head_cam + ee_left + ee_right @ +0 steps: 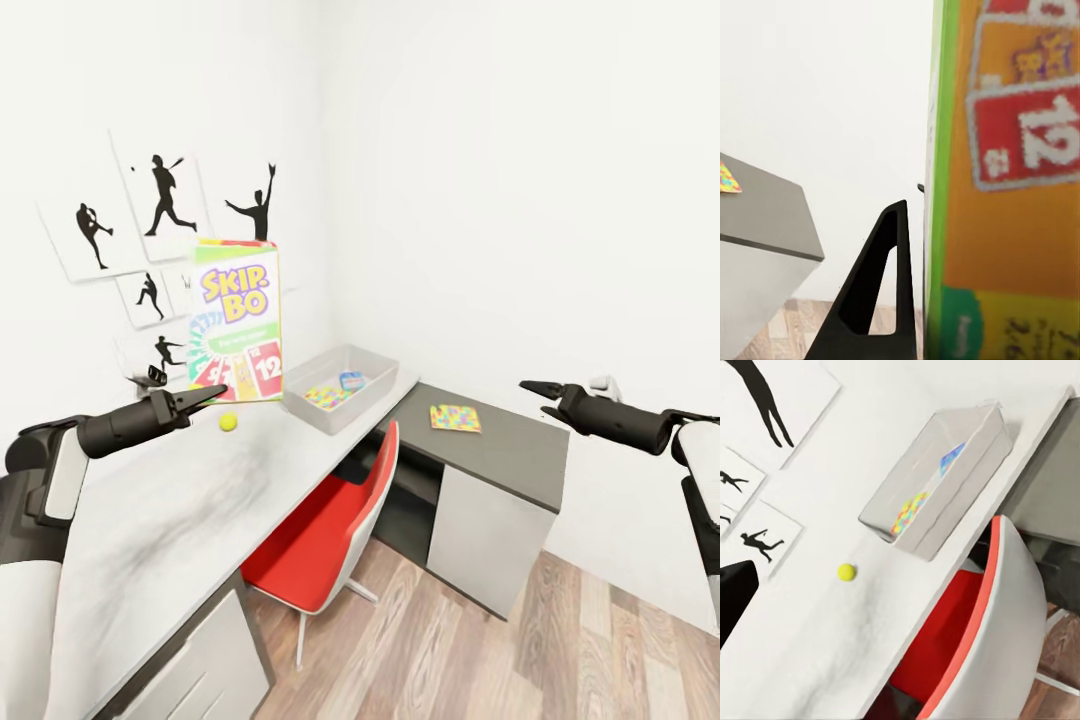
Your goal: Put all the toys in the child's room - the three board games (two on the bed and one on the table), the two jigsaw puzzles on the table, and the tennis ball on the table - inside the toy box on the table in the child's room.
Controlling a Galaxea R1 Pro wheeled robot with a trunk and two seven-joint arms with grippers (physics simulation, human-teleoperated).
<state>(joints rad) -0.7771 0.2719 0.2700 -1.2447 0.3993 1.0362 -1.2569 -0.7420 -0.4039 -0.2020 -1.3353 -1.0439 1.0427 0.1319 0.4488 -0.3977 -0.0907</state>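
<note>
Skip-Bo board game (237, 322) being carried upright above the counter (180, 520), clamped in left hand (205, 397), heading for toy box (372, 392); right hand (536, 390) hanging apart, empty.

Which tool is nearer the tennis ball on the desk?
Left. The left tool, holding the Skip-Bo box upright, sits just beside and above the tennis ball. The right tool hangs far across, over the dark lower desk section.

Board games: two, Skip-Bo box (237, 322) and small blue box (351, 380). Jigsaw puzzles: two (455, 417) (325, 396). Tennis ball (228, 422): one. Toy box (372, 397): one. Red chair (330, 530): one. Silhouette wall pictures (160, 195): several.
</note>
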